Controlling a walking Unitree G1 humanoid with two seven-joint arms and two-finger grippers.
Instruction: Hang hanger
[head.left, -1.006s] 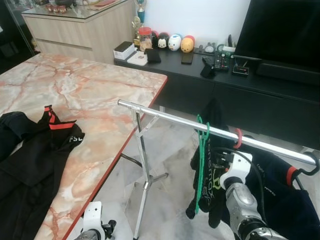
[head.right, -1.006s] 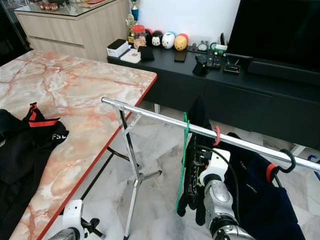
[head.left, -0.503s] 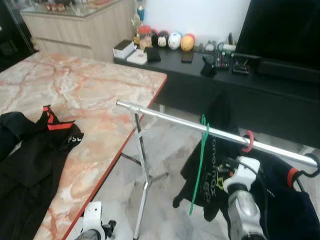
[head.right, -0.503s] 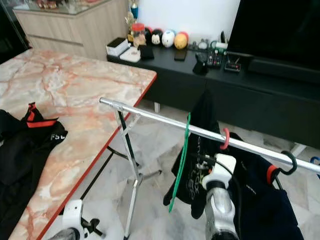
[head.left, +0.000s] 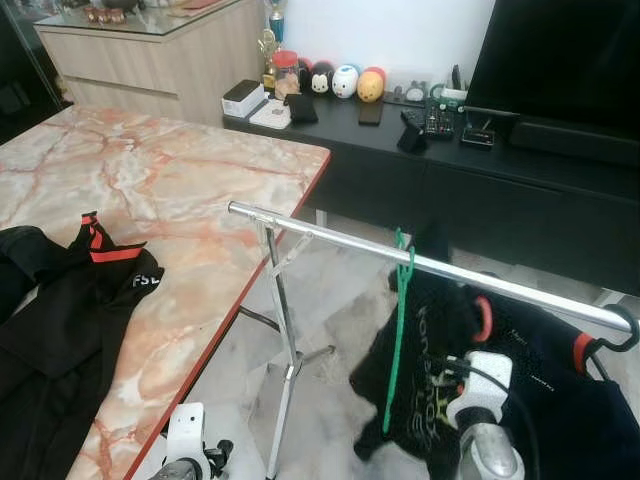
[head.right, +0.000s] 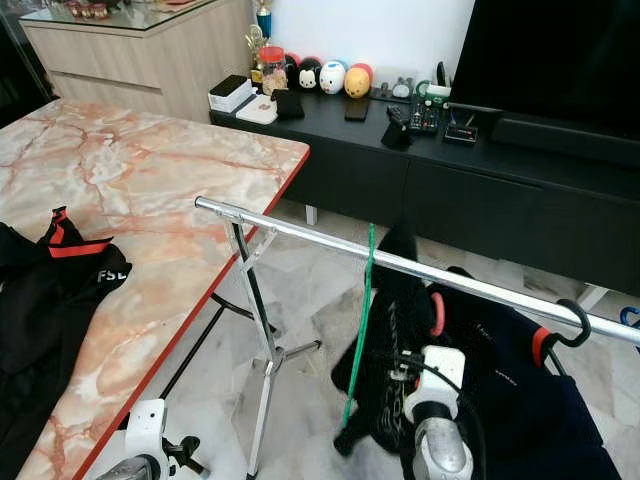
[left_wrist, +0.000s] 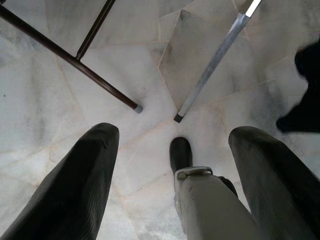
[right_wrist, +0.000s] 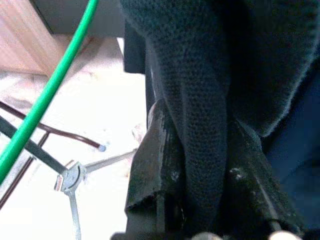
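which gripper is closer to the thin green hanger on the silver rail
Right. The right gripper grips black fabric beside the thin green hanger; the left gripper hangs beside the table edge.

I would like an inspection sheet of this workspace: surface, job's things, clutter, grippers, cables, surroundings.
Surface: marble table with black clothes lying on it.
Job's things: green hanger hooked on the silver rail; black mesh garment hanging below the rail.
Clutter: black clothes on the table; remotes and a phone on the console.
Grippers: right gripper shut on the black mesh garment; left gripper open above the floor.
Cables: black cable at the right wrist.
Surroundings: black TV console, toy figures, tiled floor.
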